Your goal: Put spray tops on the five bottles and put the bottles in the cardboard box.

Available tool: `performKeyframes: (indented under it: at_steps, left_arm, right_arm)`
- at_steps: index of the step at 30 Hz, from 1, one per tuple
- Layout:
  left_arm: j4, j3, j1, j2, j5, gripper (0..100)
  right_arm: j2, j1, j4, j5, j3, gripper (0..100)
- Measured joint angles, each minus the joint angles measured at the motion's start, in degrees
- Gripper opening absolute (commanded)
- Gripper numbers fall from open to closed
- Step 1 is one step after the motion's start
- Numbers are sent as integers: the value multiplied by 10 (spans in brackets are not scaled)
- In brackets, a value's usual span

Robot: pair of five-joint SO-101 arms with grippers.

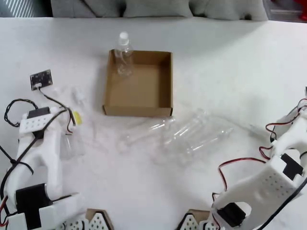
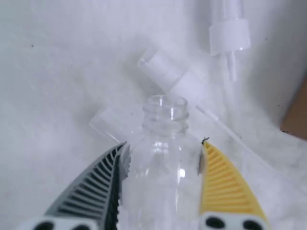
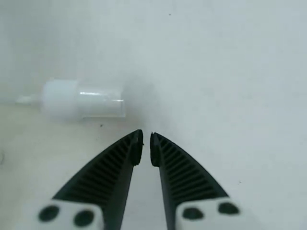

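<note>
Fingers (image 2: 225,182) of the left gripper (image 2: 164,143) pinch an uncapped clear bottle (image 2: 163,177); the right gripper (image 3: 146,146) is closed on nothing.
Loose spray tops (image 2: 165,72) lie just past the bottle's neck. From above, the cardboard box (image 1: 139,111) sits at the left gripper's two o'clock, with a capped bottle (image 1: 123,50) in its eleven o'clock corner.

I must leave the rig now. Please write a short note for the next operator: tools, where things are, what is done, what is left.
Left tool: shut on an uncapped bottle.
Right tool: shut, empty, beside a loose spray top.
Three more spray tops lie just beyond the held bottle.
Done: one capped bottle stands at the far left corner of the cardboard box, apparently inside.
Left: several clear bottles lie in front of the box, count unclear. Cap the held one and these, then box them all.
</note>
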Motion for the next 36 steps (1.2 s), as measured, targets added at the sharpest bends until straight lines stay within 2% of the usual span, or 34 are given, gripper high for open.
performKeyframes:
  at_steps: [8, 21, 32, 36]
  left_arm:
    - [0, 0, 0, 0, 0, 20]
    - [0, 0, 0, 0, 0, 20]
    - [0, 0, 0, 0, 0, 20]
    - [0, 0, 0, 0, 0, 20]
  right_arm:
    - [11, -16, 1, -35, 0, 16]
    - [52, -41, -129, -94, -4, 16]
    - [105, -95, -140, -108, -126, 16]
    - [124, -112, -139, -135, -164, 16]
